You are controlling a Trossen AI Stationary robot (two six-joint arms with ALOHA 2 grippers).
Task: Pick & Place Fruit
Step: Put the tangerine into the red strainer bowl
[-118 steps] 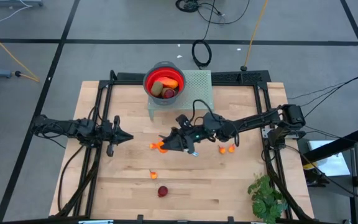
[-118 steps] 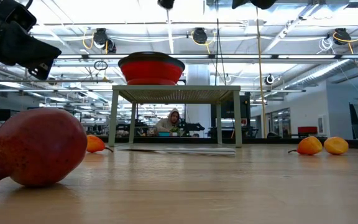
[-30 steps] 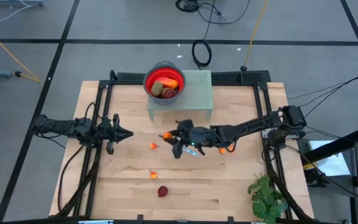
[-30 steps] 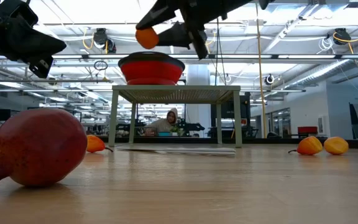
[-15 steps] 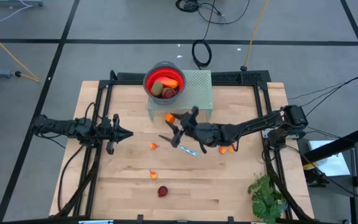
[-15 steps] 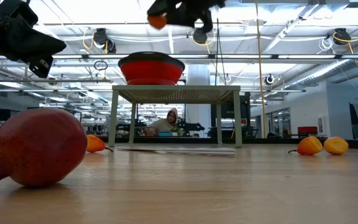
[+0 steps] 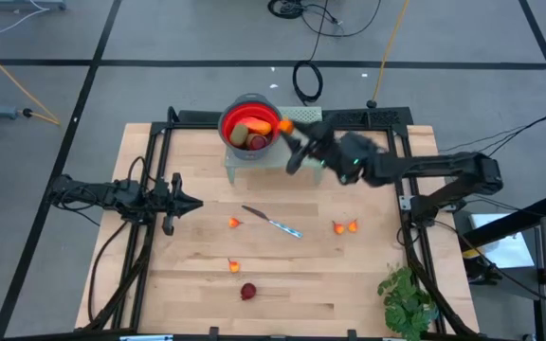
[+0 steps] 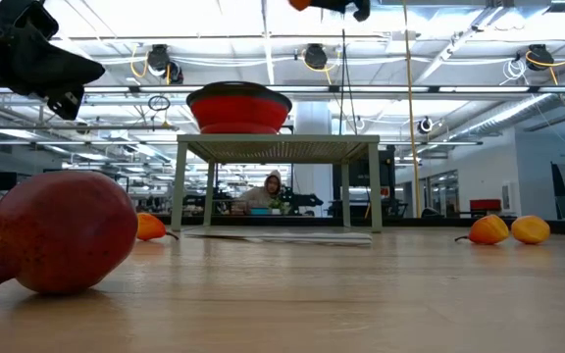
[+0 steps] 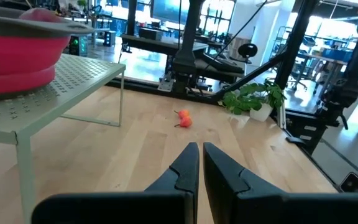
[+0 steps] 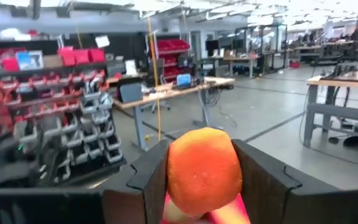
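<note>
orange fruit point(image 10: 204, 171) clamped between right tool point(image 7: 290, 133) fingers, beside the red bowl point(image 7: 240, 118) rim.

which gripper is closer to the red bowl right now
The right gripper: it holds an orange fruit right beside the red bowl's rim. The left gripper waits well away, over the table's left side.

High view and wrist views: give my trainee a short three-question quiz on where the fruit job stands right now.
1. True or false: the right pincer grips an orange fruit.
2. Where is that pincer in the high view? A) at the rim of the red bowl B) over the knife C) by the plant
3. Fill in: the left pincer waits with its fingers ____.

Key: 1 true; 2 A; 3 shut.
</note>
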